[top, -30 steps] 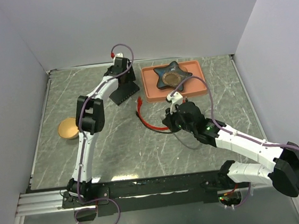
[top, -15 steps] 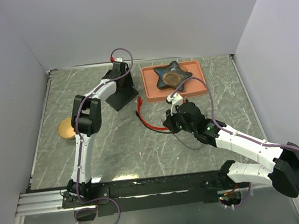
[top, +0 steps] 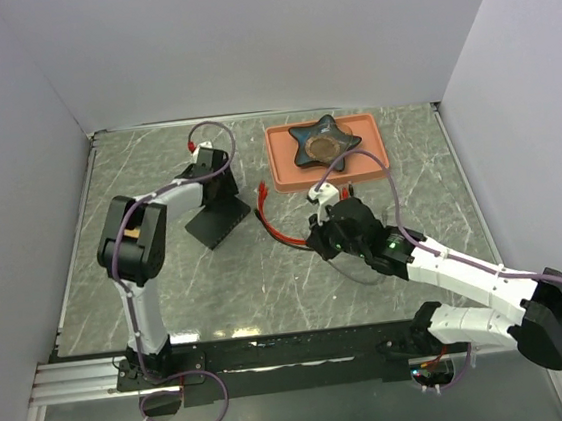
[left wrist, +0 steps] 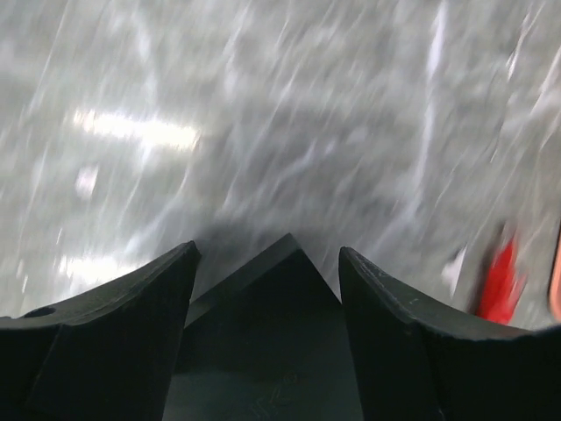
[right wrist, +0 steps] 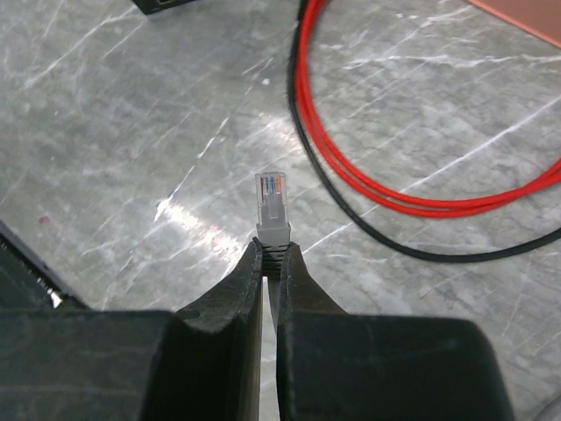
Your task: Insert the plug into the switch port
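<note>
Left jaws: they stand wide, and the switch fills the gap between the fingers. One corner of the switch points forward past the tips, and both inner faces appear to bear on its sides. The wrist view is blurred, so firmness of hold cannot be confirmed. The wide straddle suits a broad, flat box. It is judged to be a bracing or positioning hold, meant to steady the switch against the push of insertion. The row of sockets cannot be made out in any view. Right jaws: closed almost fully, pinching the grey boot of the plug at the very tips. The clear contact end projects straight ahead, free of the tabletop. Holding by the boot leaves the whole nose clear to enter a socket. Ahead and to the right of these jaws lie loops of red cable and black cable on the tabletop. The switch sits well apart from the plug, off to the left of the right jaws, so the two have yet to be brought together.
</note>
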{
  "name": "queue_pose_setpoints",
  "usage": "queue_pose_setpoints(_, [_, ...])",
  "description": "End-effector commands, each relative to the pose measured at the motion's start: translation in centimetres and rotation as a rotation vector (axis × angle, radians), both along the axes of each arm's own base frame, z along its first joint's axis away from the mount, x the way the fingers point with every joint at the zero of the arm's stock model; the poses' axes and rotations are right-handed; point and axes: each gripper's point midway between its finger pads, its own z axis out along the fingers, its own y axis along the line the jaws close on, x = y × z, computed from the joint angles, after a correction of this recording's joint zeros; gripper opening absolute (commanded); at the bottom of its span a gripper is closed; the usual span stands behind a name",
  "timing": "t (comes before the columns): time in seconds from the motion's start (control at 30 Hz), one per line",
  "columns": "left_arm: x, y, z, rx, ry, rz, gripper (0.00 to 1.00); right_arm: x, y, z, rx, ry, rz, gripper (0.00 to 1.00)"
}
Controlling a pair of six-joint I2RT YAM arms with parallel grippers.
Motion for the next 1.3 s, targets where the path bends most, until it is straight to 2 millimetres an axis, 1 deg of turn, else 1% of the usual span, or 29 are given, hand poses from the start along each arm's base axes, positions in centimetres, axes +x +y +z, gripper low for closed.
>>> queue_pose_setpoints(0.0, [-6.9, 0.7, -3.4, -0.044, 0.165, 0.033, 0.71, -0.1, 1.7, 2.8, 0.014, -0.056, 0.013, 0.0])
queue_pose_setpoints(0.03, [-8.6, 1.1, -3.8, -0.052, 0.18, 0.039, 0.71, -0.2, 1.9, 3.0, 0.016, -0.055, 0.018, 0.0])
queue_pose_setpoints(0.1, [-9.9, 0.7, -3.7, -0.098, 0.176, 0.051, 0.7, -0.6, 2.6, 2.9, 0.006, -0.053, 0.037, 0.0])
queue_pose_setpoints(0.13, [-11.4, 0.9, -3.8, -0.114, 0.187, 0.051, 0.7, -0.8, 3.0, 2.9, -0.002, -0.058, 0.043, 0.0])
queue_pose_setpoints(0.17, [-12.0, 0.5, -3.7, -0.145, 0.184, 0.057, 0.69, -0.8, 3.1, 2.7, -0.01, -0.056, 0.04, 0.0])
queue_pose_setpoints(0.2, [-12.3, -0.4, -3.2, -0.174, 0.16, 0.035, 0.69, -0.9, 3.4, 2.5, -0.022, -0.05, 0.04, 0.0])
queue_pose_setpoints(0.23, [-13.2, -0.5, -2.7, -0.195, 0.151, 0.03, 0.69, -1.2, 3.8, 2.5, -0.023, -0.05, 0.054, 0.0])
queue_pose_setpoints(0.3, [-13.6, -1.6, -1.4, -0.214, 0.108, 0.004, 0.7, -1.3, 4.2, 2.5, -0.022, -0.045, 0.06, 0.0])
queue_pose_setpoints(0.33, [-13.4, -1.4, 0.0, -0.211, 0.069, 0.013, 0.71, -1.4, 4.4, 2.6, -0.016, -0.045, 0.066, 0.0])
queue_pose_setpoints(0.4, [-13.4, -1.1, 1.3, -0.204, 0.036, 0.019, 0.75, -1.8, 4.9, 2.7, -0.008, -0.039, 0.082, 0.0])
queue_pose_setpoints(0.43, [-13.6, -0.7, 2.6, -0.204, 0.014, 0.027, 0.77, -1.9, 5.1, 2.9, -0.001, -0.038, 0.085, 0.0])
queue_pose_setpoints(0.5, [-13.7, 0.7, 3.9, -0.173, -0.033, 0.068, 0.82, -2.4, 5.7, 2.8, 0.005, -0.031, 0.105, 0.0])
queue_pose_setpoints(0.53, [-14.1, 1.4, 4.0, -0.155, -0.037, 0.085, 0.83, -2.5, 5.8, 2.8, 0.007, -0.027, 0.107, 0.0])
queue_pose_setpoints(0.57, [-14.0, 2.4, 4.2, -0.133, -0.05, 0.117, 0.85, -2.9, 6.1, 2.7, 0.01, -0.026, 0.122, 0.0])
queue_pose_setpoints(0.63, [-14.6, 3.8, 4.0, -0.117, -0.051, 0.144, 0.86, -3.3, 6.7, 2.5, 0.015, -0.013, 0.137, 0.0])
queue_pose_setpoints(0.67, [-14.6, 4.6, 3.9, -0.112, -0.051, 0.163, 0.86, -3.7, 7.2, 2.3, 0.016, -0.006, 0.155, 0.0])
queue_pose_setpoints(0.77, [-15.1, 6.3, 2.8, -0.097, -0.022, 0.198, 0.86, -4.6, 8.5, 1.6, 0.019, 0.021, 0.198, 0.0])
queue_pose_setpoints(0.8, [-15.3, 6.7, 2.2, -0.085, -0.003, 0.205, 0.86, -5.3, 9.2, 1.5, 0.028, 0.034, 0.228, 0.0])
queue_pose_setpoints(0.87, [-15.6, 7.4, 1.3, -0.067, 0.026, 0.223, 0.86, -5.9, 10.5, 1.0, 0.035, 0.059, 0.262, 0.0])
queue_pose_setpoints(0.9, [-15.9, 7.7, 0.5, -0.053, 0.051, 0.23, 0.86, -6.5, 11.1, 0.7, 0.031, 0.066, 0.279, 0.0])
queue_pose_setpoints(0.93, [-16.1, 7.8, 0.2, -0.048, 0.062, 0.233, 0.86, -7.1, 11.7, 0.4, 0.037, 0.09, 0.304, 0.0])
queue_pose_setpoints(0.97, [-16.2, 8.0, -0.2, -0.045, 0.072, 0.236, 0.85, -7.1, 12.4, -0.4, 0.024, 0.107, 0.312, 0.0])
queue_pose_setpoints(1.03, [-16.7, 8.0, -0.9, -0.043, 0.094, 0.234, 0.85, -7.5, 13.5, -1.0, 0.035, 0.137, 0.33, 0.0])
queue_pose_setpoints(1.07, [-16.9, 8.1, -1.0, -0.044, 0.1, 0.232, 0.84, -7.5, 14.1, -2.0, 0.018, 0.162, 0.337, 0.0])
queue_pose_setpoints(1.13, [-17.1, 7.9, -1.0, -0.051, 0.111, 0.219, 0.84, -7.6, 14.9, -2.8, 0.002, 0.192, 0.352, 0.0])
queue_pose_setpoints(1.17, [-17.3, 7.8, -0.9, -0.056, 0.11, 0.21, 0.83, -7.3, 15.6, -3.5, -0.018, 0.207, 0.351, 0.0])
queue_pose_setpoints(1.2, [-17.3, 7.8, -0.7, -0.06, 0.107, 0.202, 0.83, -7.2, 16.0, -3.8, -0.024, 0.218, 0.35, 0.0])
queue_pose_setpoints(1.23, [-17.5, 7.7, -0.7, -0.063, 0.113, 0.197, 0.82, -6.8, 16.6, -3.6, -0.023, 0.219, 0.348, 0.0])
queue_pose_setpoints(1.27, [-17.7, 7.7, -0.6, -0.066, 0.118, 0.195, 0.81, -6.6, 16.8, -4.9, -0.056, 0.238, 0.34, 0.0])
